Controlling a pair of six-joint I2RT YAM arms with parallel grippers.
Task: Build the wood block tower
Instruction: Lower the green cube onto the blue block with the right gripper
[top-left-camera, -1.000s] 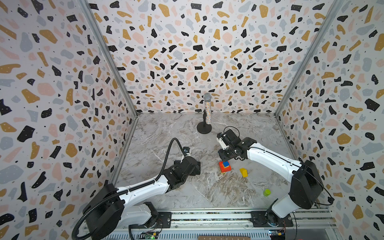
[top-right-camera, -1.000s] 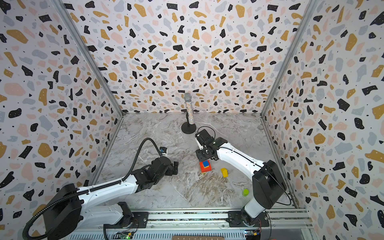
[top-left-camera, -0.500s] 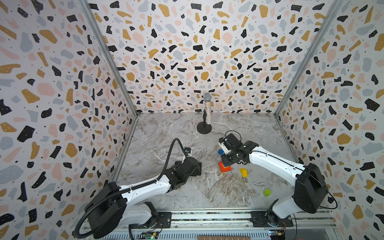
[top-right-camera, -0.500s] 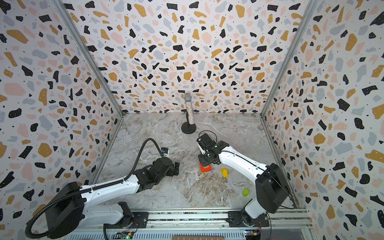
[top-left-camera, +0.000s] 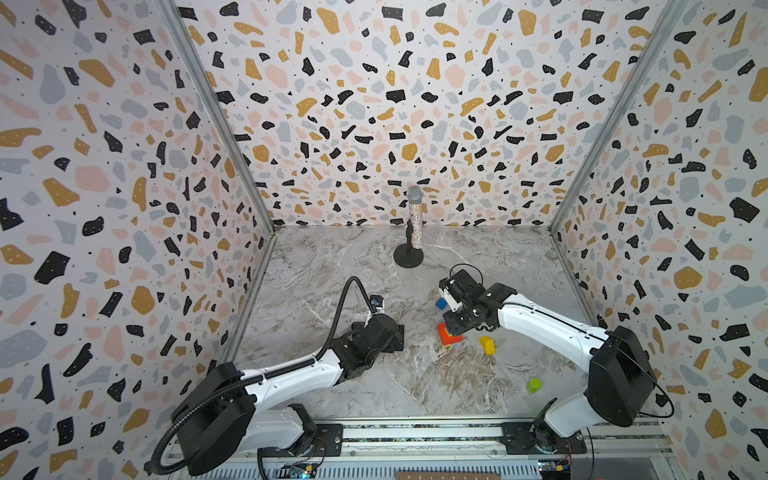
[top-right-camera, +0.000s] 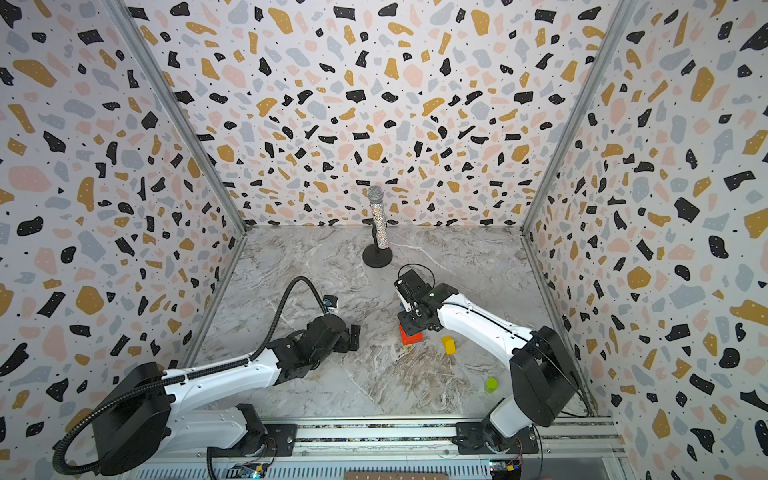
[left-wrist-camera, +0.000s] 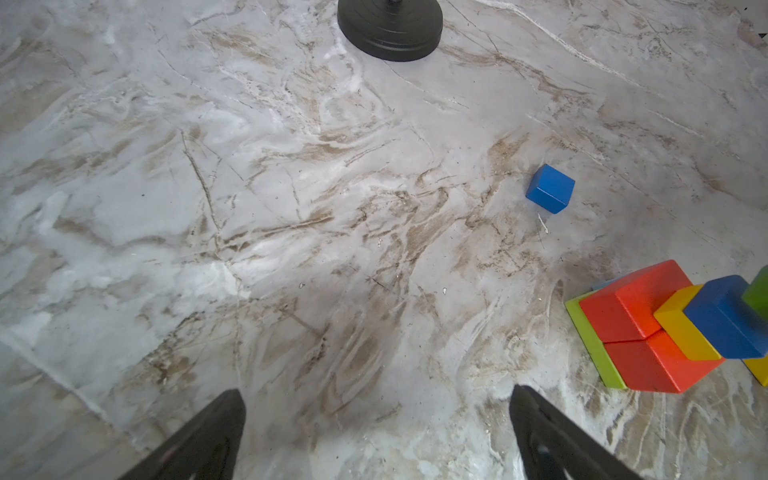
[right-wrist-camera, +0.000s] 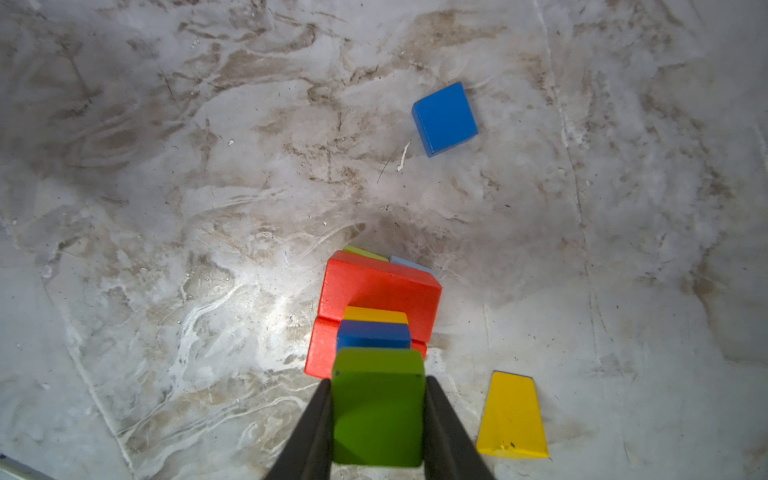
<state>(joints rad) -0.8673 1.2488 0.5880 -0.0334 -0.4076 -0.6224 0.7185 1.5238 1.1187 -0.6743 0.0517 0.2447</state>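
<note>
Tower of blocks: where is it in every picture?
In a top view: tower right of centre, under the right gripper.
In a top view: same spot.
Left wrist: near the blue cube, partly cut off.
Right wrist: below the held green block.
Shared landmark: its red bricks.

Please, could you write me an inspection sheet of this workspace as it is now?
Surface: marble-look table, brownish streaks, no spill seen.
Job's things: tower of red, yellow, dark blue blocks; green block over it; blue cube and yellow block loose.
Clutter: lime cylinder; microphone on stand.
Grippers: right gripper shut on green block; left gripper open, empty.
Cables: black hose on left arm; thin loop at right wrist; no snag seen.
Surroundings: terrazzo walls, front rail.
</note>
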